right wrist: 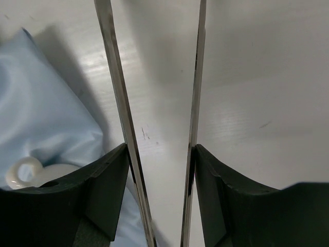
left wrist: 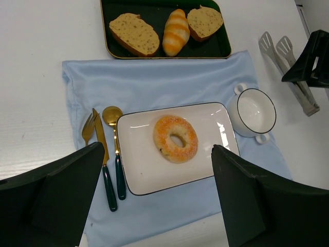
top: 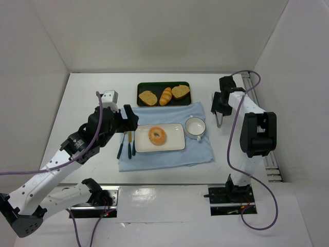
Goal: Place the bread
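The bread (top: 157, 135), a golden-orange ring bun with a hole, lies flat in the middle of a white rectangular plate (top: 175, 144). It also shows in the left wrist view (left wrist: 176, 138) on the plate (left wrist: 149, 172). My left gripper (top: 131, 117) is open and empty and hovers over the plate's left side; in its own view (left wrist: 158, 148) the jaws stand wide apart with the bread beyond them. My right gripper (top: 220, 107) is at the right of the cloth, part open around metal tongs (top: 220, 120); both tong arms (right wrist: 115, 77) lie between its fingers (right wrist: 160, 149).
A dark green tray (top: 141, 85) at the back holds two toast slices and a golden roll (top: 165, 95). A white two-handled bowl (top: 195, 126) stands right of the plate. A fork, knife and spoon (top: 127, 145) lie left of it. All but the tray sit on a light blue cloth (top: 169, 157). White walls enclose the table.
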You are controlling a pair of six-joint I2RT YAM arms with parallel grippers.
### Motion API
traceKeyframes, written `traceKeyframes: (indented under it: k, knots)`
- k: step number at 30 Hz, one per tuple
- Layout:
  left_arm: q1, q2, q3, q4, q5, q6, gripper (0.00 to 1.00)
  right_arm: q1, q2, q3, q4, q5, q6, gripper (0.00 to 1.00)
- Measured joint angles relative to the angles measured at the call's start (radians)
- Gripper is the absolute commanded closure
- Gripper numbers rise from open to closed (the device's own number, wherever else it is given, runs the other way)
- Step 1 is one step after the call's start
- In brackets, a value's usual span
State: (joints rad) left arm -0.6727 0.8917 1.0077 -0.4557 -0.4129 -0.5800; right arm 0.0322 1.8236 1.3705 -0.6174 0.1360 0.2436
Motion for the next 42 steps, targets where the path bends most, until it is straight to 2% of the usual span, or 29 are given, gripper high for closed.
traceKeyframes:
  k: [9,23,35,42]
  knots:
    - [0.000,0.015,0.000,0.004,0.003,0.000,0.01,0.000,-0.001,-0.100,-0.036,-0.021,-0.003,0.41]
    - [0.000,0.030,0.000,0.007,0.011,0.001,0.01,-0.011,0.026,-0.115,-0.042,-0.023,-0.012,0.41]
    - [0.000,0.027,0.000,0.006,0.010,0.001,0.01,-0.039,0.177,0.043,-0.069,-0.019,-0.036,0.38]
    - [0.000,0.027,0.000,0.006,0.010,0.001,0.01,-0.039,0.180,0.058,-0.084,-0.020,-0.048,0.24]
